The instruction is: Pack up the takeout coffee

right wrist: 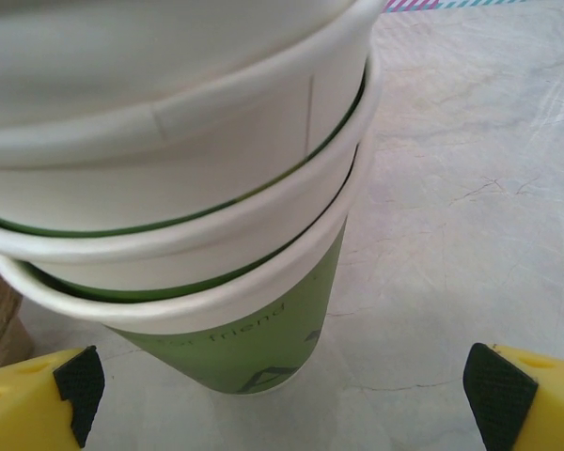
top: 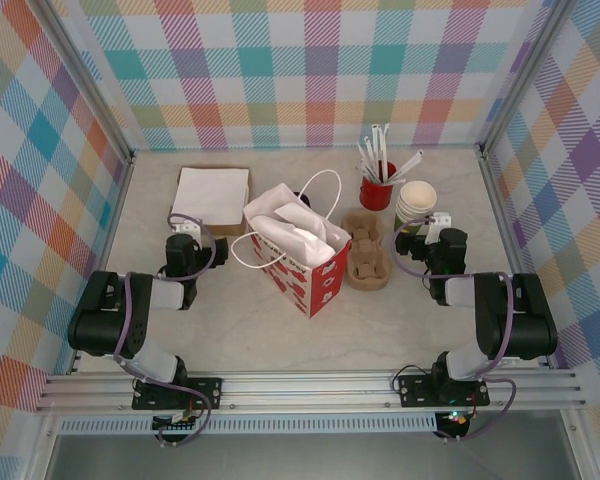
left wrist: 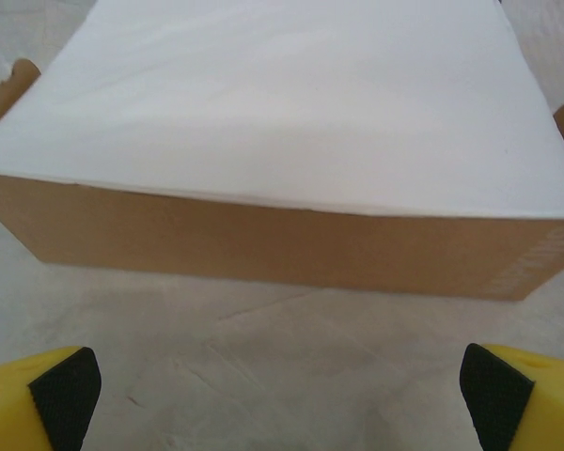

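bag 1 | carrier 1 | straw cup 1 | napkin box 1 | cups 3 (stacked)

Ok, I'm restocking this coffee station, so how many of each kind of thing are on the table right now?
Open brown cardboard box of white napkins: 1
Red-and-white paper bag with white tissue: 1
Brown moulded-pulp cup carrier: 1
Red cup of white straws: 1
Stack of lidless cream-rimmed green paper cups: 1
Total: 5, leaving out a dark object mostly hidden behind the bag.
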Tool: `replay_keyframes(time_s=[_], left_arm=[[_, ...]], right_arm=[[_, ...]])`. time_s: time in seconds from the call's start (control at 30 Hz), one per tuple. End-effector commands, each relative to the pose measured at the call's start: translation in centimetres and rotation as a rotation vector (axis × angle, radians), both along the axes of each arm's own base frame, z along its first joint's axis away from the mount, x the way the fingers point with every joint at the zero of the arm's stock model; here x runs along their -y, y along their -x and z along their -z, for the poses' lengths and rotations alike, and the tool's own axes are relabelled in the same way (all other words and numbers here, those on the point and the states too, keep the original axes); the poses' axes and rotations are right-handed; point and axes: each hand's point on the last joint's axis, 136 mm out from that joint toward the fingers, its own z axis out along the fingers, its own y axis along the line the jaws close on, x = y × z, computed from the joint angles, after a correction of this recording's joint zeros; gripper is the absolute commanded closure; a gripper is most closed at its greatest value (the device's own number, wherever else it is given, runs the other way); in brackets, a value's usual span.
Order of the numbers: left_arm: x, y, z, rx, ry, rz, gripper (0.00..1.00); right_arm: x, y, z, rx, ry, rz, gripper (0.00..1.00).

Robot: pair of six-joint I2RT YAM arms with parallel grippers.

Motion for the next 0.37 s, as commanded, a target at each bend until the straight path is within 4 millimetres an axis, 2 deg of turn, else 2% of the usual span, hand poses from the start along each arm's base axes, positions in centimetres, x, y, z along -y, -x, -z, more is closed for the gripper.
replay_keyframes(time_s=[0.0, 0.33], left_arm=[[0.23, -0.91, -1.41, 0.05, 0.025, 0.015, 0.0], [0.18, -0.91, -1.42, 0.05, 0.023, 0.013, 0.0]], right_arm=[[-0.59, -0.61, -0.97, 0.034, -0.011, -0.02, 0.0], [-0.83, -0.61, -0.95, 0.03, -0.012, -0.033, 0.0]])
